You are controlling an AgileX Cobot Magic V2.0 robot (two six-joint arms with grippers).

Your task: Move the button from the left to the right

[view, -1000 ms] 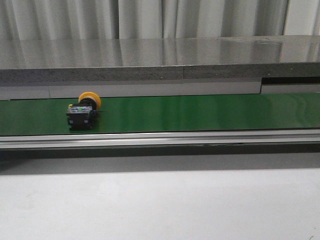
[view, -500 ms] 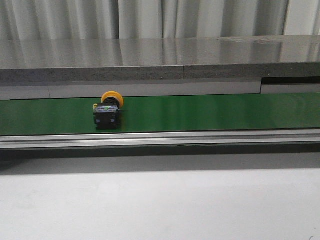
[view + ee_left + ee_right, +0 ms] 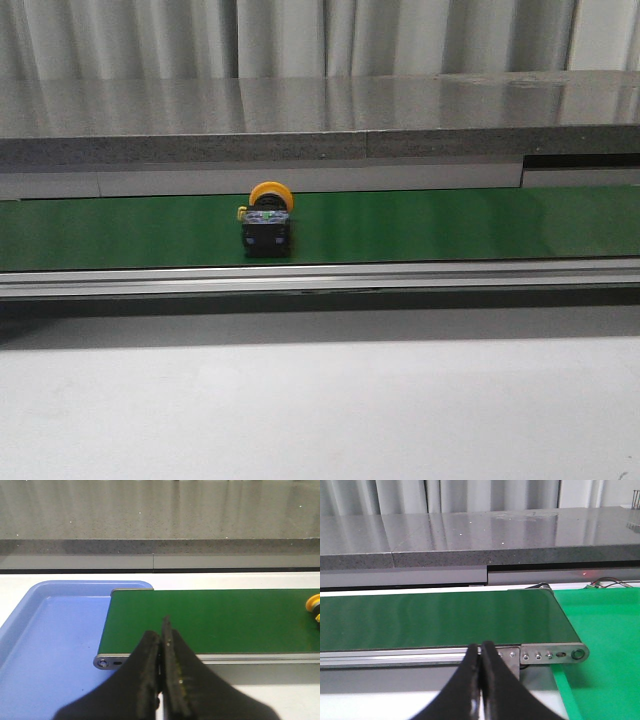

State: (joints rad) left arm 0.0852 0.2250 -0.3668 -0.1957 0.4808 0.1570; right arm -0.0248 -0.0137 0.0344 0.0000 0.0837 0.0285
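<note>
The grey stone counter [image 3: 320, 115] runs across the whole back of the scene, beyond both grippers, with pale curtains [image 3: 300, 35] hanging behind it. In front of it lies the green belt [image 3: 450, 225], a long conveyor strip edged by a silver rail [image 3: 320, 278] on the side nearer the arms, and below that a pale tabletop [image 3: 320, 410].

In the left wrist view the belt's end roller sits just ahead of the left gripper [image 3: 161, 645], and a blue tray [image 3: 45, 645] lies beside that end, off to the gripper's left. In the right wrist view the belt's other end, with its row of bolts, sits just ahead and slightly to the right of the right gripper [image 3: 481, 652], and a bright green mat [image 3: 605, 645] spreads out past it, to that gripper's right.

The left gripper's two dark fingers [image 3: 145, 680] are pressed together with nothing between them. The right gripper is likewise closed up tight and empty, its fingers [image 3: 492, 680] meeting at the tips.

The button [image 3: 267, 220] rests on the belt, well apart from both grippers. It lies ahead of the left gripper and far off to its right, only a sliver of yellow cap showing at the edge of the left wrist view. The right wrist camera does not catch it. From the front its yellow cap faces the counter and its dark boxy body faces the rail
</note>
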